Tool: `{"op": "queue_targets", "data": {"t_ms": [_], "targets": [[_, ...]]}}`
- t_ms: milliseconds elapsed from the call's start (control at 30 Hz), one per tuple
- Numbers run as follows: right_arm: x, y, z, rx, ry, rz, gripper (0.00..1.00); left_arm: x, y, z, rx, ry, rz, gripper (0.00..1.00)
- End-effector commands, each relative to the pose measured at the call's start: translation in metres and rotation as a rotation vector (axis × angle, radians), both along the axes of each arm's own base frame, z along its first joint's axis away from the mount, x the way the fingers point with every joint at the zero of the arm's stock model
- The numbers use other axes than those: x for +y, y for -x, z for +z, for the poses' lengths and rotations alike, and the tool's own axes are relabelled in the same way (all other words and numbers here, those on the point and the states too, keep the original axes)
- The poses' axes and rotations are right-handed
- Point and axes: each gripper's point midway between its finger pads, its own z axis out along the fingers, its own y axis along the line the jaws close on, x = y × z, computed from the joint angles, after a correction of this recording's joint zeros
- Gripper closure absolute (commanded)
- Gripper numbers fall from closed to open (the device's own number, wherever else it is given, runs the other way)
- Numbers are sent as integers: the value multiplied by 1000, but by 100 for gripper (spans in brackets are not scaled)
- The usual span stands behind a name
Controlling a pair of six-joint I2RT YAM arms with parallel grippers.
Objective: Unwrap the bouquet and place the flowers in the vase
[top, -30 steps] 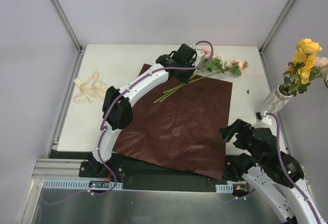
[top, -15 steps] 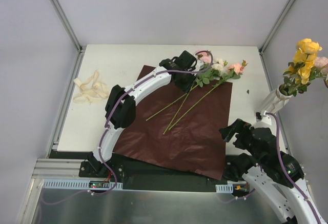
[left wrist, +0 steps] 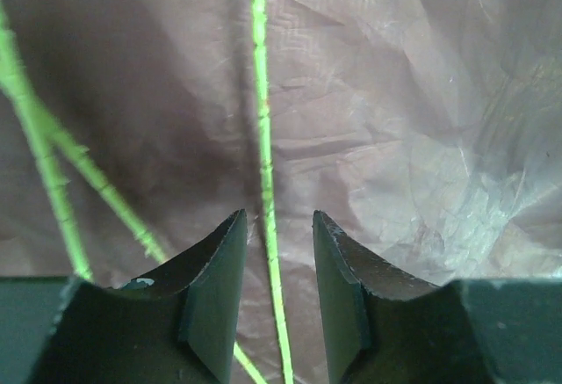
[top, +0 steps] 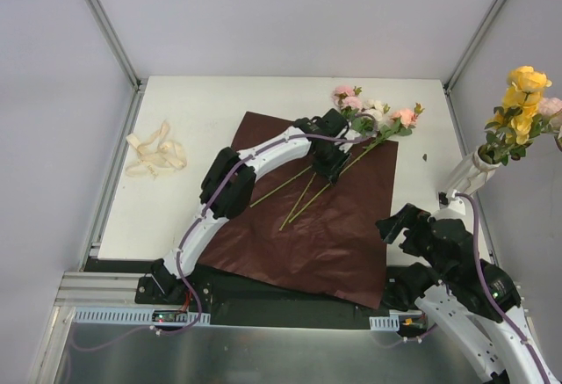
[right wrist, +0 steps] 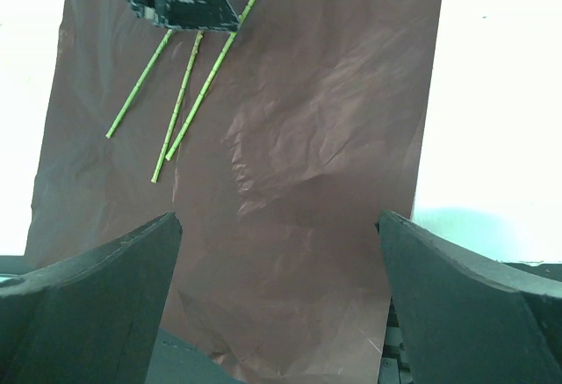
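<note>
- Spread flat on the white table (top: 202, 112), maroon wrapping paper (top: 325, 226), its near edge hanging past the table's front.
- Heaped on the table's left side, loose cream ribbon (top: 154, 149), well apart from the paper.
- Lying on the paper's far part, flowers (top: 404, 117): pink and cream heads past the far edge, three thin green stems (top: 299, 199) fanning toward the near left.
- At the table's right edge, white ribbed vase (top: 474, 171), well apart from those flowers, with yellow roses (top: 524, 94) standing in it.
- Stretched across the paper, left arm (top: 255, 151), covering the upper part of the stems in the top view.
- Low over the stems, left gripper (top: 332, 163): fingers (left wrist: 219, 270) partly apart and released, one stem running through the gap, nearer one finger, not clamped. Two more stems off to one side in the wrist view.
- Hanging above the paper's near right corner, near the vase, right gripper (top: 397, 224): fingers (right wrist: 88, 296) spread wide, holding and touching nothing.
</note>
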Motion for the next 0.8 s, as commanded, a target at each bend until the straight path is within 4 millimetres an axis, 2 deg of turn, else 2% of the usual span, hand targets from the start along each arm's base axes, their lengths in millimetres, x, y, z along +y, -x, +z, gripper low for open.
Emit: {"op": "queue_targets", "data": {"t_ms": [0, 267, 333, 367, 433, 500, 533, 567, 633, 667, 767], "targets": [[-2, -2, -1, 4, 6, -16, 3, -14, 2, -1, -27, -4, -14, 66], [-3, -2, -5, 9, 1, -27, 3, -8, 1, -26, -63, -82, -26, 75], [-1, -2, -5, 12, -3, -25, 4, -7, -2, -28, -104, -113, -33, 79], [-1, -3, -6, 11, -5, -26, 3, -5, -5, -27, -125, -125, -30, 85], [1, -3, -6, 18, -6, -20, 3, -2, -12, -22, -171, -147, -15, 91], [2, -4, -5, 20, -7, -23, 3, -1, -18, -3, -213, -135, 2, 100], [2, -5, -5, 22, -6, -28, 4, 0, -21, 5, -233, -135, 12, 100], [2, -5, -4, 22, -11, -30, 3, -1, -22, 25, -262, -108, 19, 100], [4, -7, -3, 23, -14, -26, 3, 2, -27, 47, -304, -96, 39, 100], [7, -8, 0, 17, -26, -21, 3, 3, -28, 71, -334, -63, 54, 100], [12, -12, 5, 11, -42, -11, 3, 6, -26, 117, -366, 15, 82, 100]]}}
